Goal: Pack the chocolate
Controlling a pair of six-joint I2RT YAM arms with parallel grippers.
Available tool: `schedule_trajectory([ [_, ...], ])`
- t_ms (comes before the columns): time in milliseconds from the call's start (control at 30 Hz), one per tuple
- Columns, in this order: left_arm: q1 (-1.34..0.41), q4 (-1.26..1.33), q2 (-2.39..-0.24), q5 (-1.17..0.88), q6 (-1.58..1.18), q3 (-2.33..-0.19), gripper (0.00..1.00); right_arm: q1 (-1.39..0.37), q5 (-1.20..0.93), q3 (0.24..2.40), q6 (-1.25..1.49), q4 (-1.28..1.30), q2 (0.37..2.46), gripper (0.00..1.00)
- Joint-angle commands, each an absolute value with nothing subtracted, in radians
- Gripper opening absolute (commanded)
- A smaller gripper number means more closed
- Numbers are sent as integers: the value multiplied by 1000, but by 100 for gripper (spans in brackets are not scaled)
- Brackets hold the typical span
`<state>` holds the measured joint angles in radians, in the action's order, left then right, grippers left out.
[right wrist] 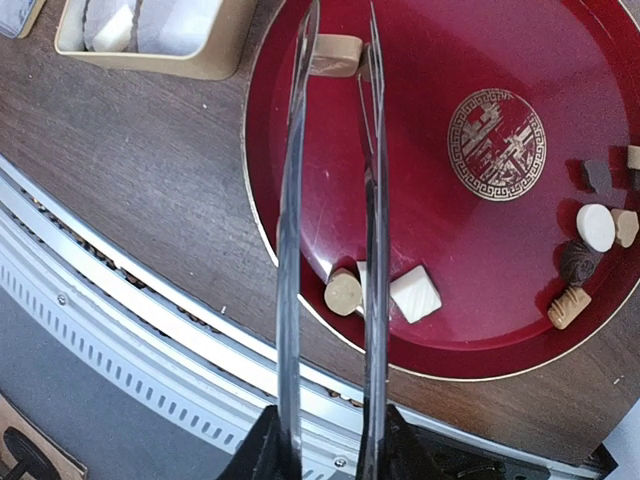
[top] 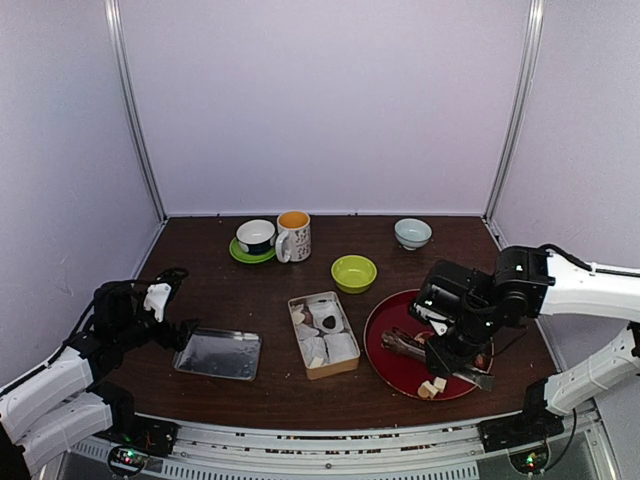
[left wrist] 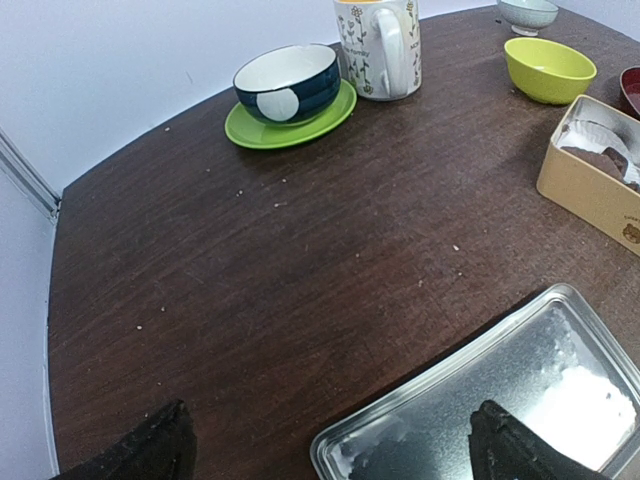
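Your right gripper [right wrist: 330, 455] is clamped on the tongs [right wrist: 288, 250]; a tan chocolate piece [right wrist: 335, 55] sits between their tips on the red plate [right wrist: 470, 260]. Your left gripper [left wrist: 330, 450] gapes wide.

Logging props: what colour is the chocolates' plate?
Plate is red, gold emblem; best in right wrist view.

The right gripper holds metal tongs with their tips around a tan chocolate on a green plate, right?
No, the plate is red, not green; the right wrist view shows it. The right gripper does hold the metal tongs, tips around a tan chocolate on that plate.
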<state>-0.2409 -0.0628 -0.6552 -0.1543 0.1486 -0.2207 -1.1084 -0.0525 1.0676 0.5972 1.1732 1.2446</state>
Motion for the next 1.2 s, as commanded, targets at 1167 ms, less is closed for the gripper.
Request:
schedule_trajectory([
  [1167,-236,-37,-650,-166,160,-227,98,-1152,-125,1229,466,1057,1434,37],
])
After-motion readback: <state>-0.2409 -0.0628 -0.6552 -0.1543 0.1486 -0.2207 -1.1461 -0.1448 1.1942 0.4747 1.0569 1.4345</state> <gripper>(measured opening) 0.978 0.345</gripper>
